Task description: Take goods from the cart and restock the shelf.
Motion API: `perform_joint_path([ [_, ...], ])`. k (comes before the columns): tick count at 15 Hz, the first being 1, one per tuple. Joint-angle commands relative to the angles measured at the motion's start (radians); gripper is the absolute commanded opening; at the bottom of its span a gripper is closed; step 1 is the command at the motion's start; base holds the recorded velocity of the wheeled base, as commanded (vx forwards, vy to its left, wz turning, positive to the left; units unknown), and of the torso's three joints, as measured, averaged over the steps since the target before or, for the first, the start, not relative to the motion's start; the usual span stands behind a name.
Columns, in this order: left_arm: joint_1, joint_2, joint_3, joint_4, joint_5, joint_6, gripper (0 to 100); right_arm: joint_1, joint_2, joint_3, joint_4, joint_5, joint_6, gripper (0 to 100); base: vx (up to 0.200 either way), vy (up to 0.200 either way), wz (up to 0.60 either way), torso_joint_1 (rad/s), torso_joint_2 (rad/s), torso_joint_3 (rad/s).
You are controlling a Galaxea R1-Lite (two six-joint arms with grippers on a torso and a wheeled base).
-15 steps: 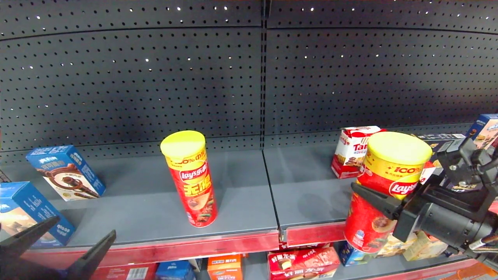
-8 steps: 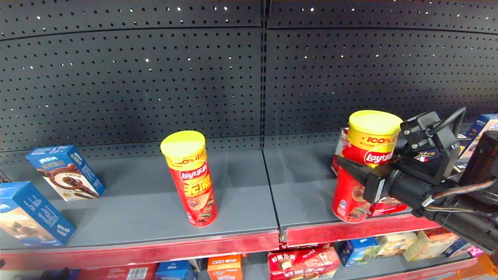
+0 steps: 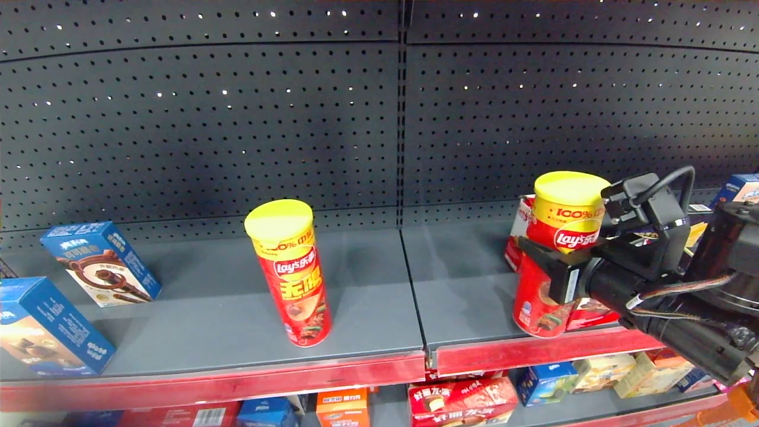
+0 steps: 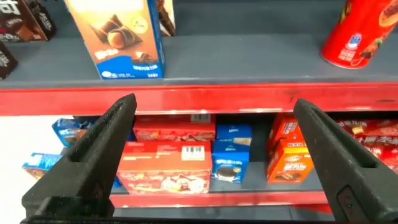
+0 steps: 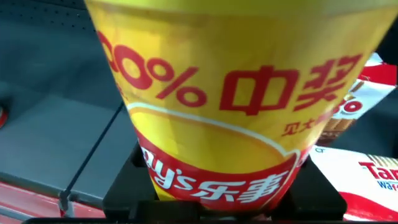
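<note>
A red chip can with a yellow lid (image 3: 560,249) is held slightly tilted by my right gripper (image 3: 554,270), which is shut on its middle. Its base is at the front edge of the grey shelf (image 3: 468,296), right section; I cannot tell if it touches. In the right wrist view the can (image 5: 236,106) is pressed close between the fingers. A second, identical can (image 3: 290,273) stands upright on the left section. My left gripper (image 4: 214,137) is open and empty, low in front of the shelf's red edge (image 4: 205,98).
A red-and-white box (image 3: 531,222) lies just behind the held can. Blue boxes (image 3: 101,264) stand at the shelf's left end, another blue box (image 3: 738,190) at the far right. Snack boxes (image 3: 462,400) fill the lower shelf. Open shelf floor lies between the two cans.
My right gripper moved the can from in front of the shelf edge in over the shelf. My left gripper dropped out of the head view.
</note>
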Motion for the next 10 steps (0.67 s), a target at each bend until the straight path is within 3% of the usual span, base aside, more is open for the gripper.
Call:
perform_joint_path([
  [1, 0.000, -0.014, 0.000, 0.015, 0.001, -0.002, 100, 0.015, -0.024, -0.001, 0.002, 0.024, 0.002, 0, 0.000, 0.000, 0.00, 0.000, 0.00, 0.000],
  [4, 0.000, -0.014, 0.000, 0.021, 0.003, -0.008, 100, 0.004, -0.052, -0.041, 0.011, 0.137, -0.001, 0, 0.000, 0.000, 0.00, 0.000, 0.00, 0.000],
  [6, 0.000, -0.014, 0.000, 0.021, 0.004, -0.010, 100, 0.018, -0.052, -0.064, 0.025, 0.136, -0.002, 0, 0.000, 0.000, 0.00, 0.000, 0.00, 0.000],
  [9, -0.001, -0.012, -0.001, 0.024, 0.001, -0.048, 100, 0.022, -0.060, -0.061, 0.060, 0.142, -0.007, 0, 0.000, 0.000, 0.00, 0.000, 0.00, 0.000],
  [10, -0.001, -0.012, -0.001, 0.024, 0.001, -0.050, 100, 0.038, -0.057, -0.067, 0.060, 0.142, -0.007, 0, 0.000, 0.000, 0.60, 0.007, 0.00, -0.002],
])
